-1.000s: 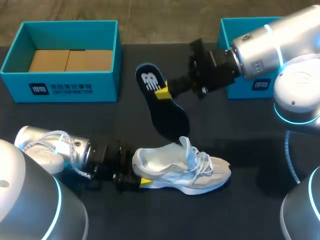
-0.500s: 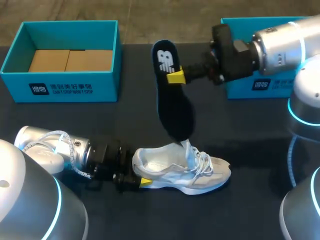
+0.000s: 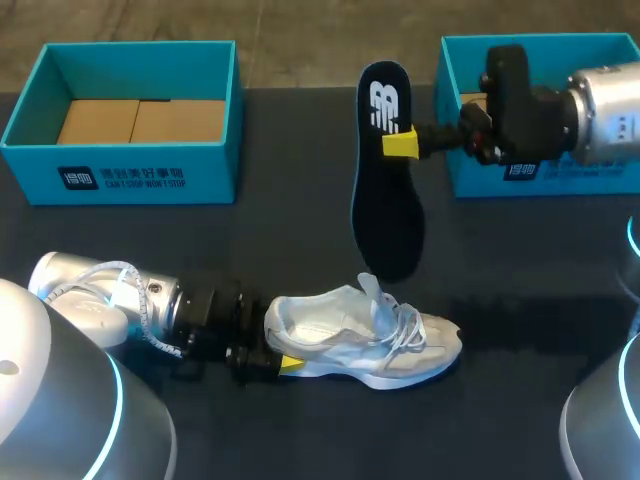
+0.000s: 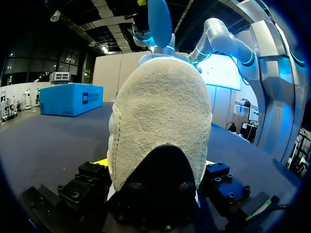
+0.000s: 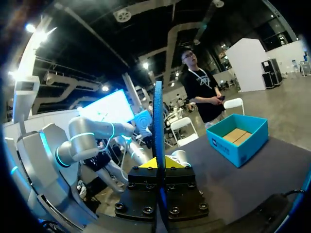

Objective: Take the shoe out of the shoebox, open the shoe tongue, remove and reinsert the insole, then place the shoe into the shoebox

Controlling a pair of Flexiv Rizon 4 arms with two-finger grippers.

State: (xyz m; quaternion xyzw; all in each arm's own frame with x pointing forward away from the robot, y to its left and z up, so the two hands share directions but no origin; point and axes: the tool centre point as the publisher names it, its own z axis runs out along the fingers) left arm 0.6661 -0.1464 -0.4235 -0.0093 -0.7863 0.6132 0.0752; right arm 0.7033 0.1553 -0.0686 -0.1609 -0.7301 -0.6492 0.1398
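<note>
Right tool (image 3: 402, 143): fingers closed flat on the heel end of the insole (image 3: 385, 190). The right wrist view confirms this, with the insole (image 5: 158, 126) edge-on and pinched between both fingers. Left tool (image 3: 285, 362): closed on the heel of the shoe (image 3: 365, 340), pinning it to the worktop (image 3: 250, 240).

Change noted over the last second:
- The right arm has drawn back toward its own side and risen.
- The shoe has not shifted. It lies on its sole, toe toward the right, tongue raised.
- The insole has swung from a slant to nearly upright. Its toe end, previously at the shoe's opening, now hangs above the tongue and appears free of the shoe.

Assessment: removal of the insole looks complete. Reinsertion is the next step, and the toe end would need to be lowered back into the opening while the left tool holds the heel.

Containers:
- Left shoebox (image 3: 120, 178), teal, open top, at the far left of the worktop. It holds only brown cardboard (image 3: 140, 120) on its floor.
- Right shoebox (image 3: 475, 180), teal, far right. It is largely masked by the right arm, with a strip of brown showing inside and the rest of its contents not visible.
</note>
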